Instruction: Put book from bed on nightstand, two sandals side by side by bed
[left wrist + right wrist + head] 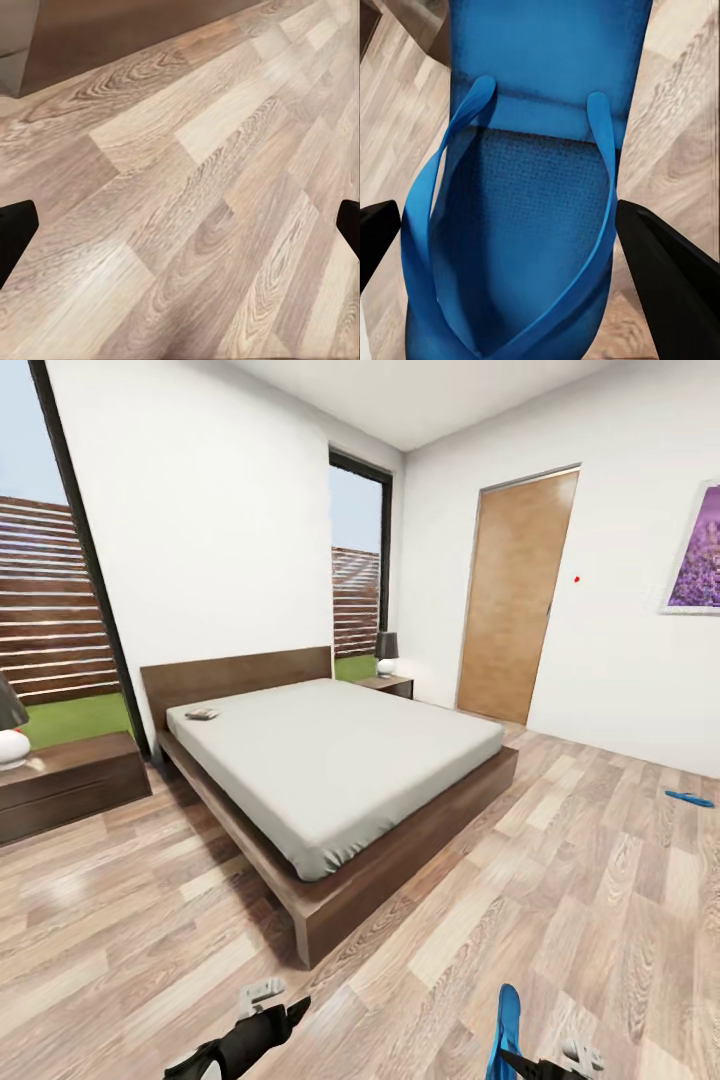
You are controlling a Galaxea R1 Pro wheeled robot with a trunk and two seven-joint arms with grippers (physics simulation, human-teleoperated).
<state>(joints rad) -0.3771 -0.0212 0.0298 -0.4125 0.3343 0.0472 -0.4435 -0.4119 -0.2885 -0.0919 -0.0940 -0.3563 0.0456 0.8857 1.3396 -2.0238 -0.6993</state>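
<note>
Between the right gripper's (502,247) two black fingers (667,270): a bright blue flat flip-flop with thin blue straps (532,225), strapped top facing the camera, fingers at lower left and lower right of the right wrist frame, flanking its edges near the strap end. Apparently pinching it across the width, though actual contact at the pads hard to confirm. Likely light, bendy foam: easy to lift, prone to flop or twist, so best held across the sole's width rather than by the soft straps. In the head view, same flip-flop at bottom centre-right, standing up from the gripper (545,1060).

Left gripper (180,225): fingers spread wide at the left and right edges of the frame, nothing between them, light brown wood-plank floor (187,187) beyond.

Farther out: second blue flip-flop (690,798) flat on the floor at right edge. Large low bed with dark brown frame and pale grey mattress (340,760) mid-frame; small thin book (202,714) on its upper-left corner. Small dark brown wooden nightstand (388,684) beyond the bed, just right of the headboard.
</note>
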